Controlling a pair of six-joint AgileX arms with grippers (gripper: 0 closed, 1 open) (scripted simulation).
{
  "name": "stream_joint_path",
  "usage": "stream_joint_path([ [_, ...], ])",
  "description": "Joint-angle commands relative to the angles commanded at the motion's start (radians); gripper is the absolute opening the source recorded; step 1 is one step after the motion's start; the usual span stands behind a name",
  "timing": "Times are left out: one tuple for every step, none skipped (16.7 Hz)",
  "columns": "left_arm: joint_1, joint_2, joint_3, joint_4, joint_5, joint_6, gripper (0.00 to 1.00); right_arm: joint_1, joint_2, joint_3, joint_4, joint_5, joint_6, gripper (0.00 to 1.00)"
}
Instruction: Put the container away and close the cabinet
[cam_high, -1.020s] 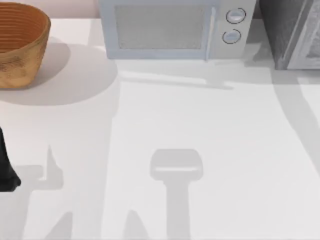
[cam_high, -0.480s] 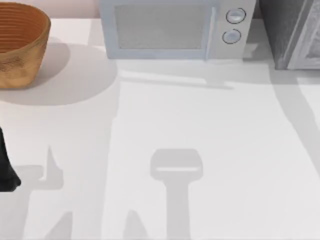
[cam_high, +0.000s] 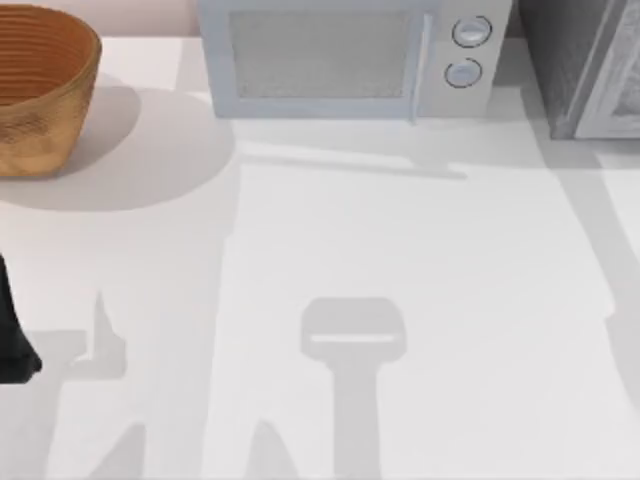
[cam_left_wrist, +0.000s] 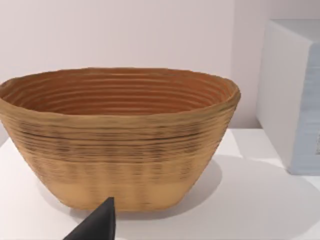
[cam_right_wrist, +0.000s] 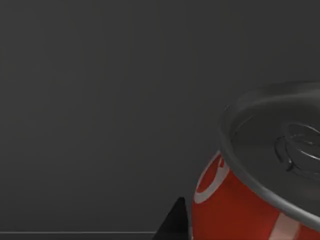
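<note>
No text can be read, even on the can (cam_right_wrist: 240, 210)

Woven brown ribbed basket (cam_high: 40, 85); white microwave (cam_high: 350, 60), pale grey door; dark grey speckled cabinet (cam_high: 560, 60); red-and-white can (cam_right_wrist: 260, 190), silver top; white table (cam_high: 400, 250)

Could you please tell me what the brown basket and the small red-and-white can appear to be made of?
The brown woven basket looks like coiled wicker or rattan with a matte finish: ridged horizontal bands run round its wall and inside. The small red-and-white can looks like thin metal: its silver top is glossy with a raised rim and catches highlights, while the label has a smooth printed sheen. In a rendering, both are only apparent.
</note>
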Motion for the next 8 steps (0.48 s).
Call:
stream_joint_path([
  [0.000,0.000,0.000,0.000,0.000,0.000,1.00,-0.006,0.056,0.085,-0.019,-0.006,-0.001,0.00],
  [0.000,0.000,0.000,0.000,0.000,0.000,1.00,-0.012,0.110,0.165,-0.037,-0.012,-0.001,0.00],
  [0.000,0.000,0.000,0.000,0.000,0.000,1.00,-0.017,0.160,0.239,-0.053,-0.018,-0.002,0.00],
  [0.000,0.000,0.000,0.000,0.000,0.000,1.00,-0.022,0.205,0.302,-0.068,-0.024,-0.003,0.00],
  [0.000,0.000,0.000,0.000,0.000,0.000,1.00,-0.027,0.244,0.356,-0.080,-0.029,-0.003,0.00],
  [0.000,0.000,0.000,0.000,0.000,0.000,1.00,-0.030,0.277,0.399,-0.091,-0.034,-0.003,0.00],
  [0.000,0.000,0.000,0.000,0.000,0.000,1.00,-0.034,0.302,0.432,-0.099,-0.038,-0.004,0.00],
  [0.000,0.000,0.000,0.000,0.000,0.000,1.00,-0.036,0.321,0.454,-0.105,-0.041,-0.004,0.00],
])
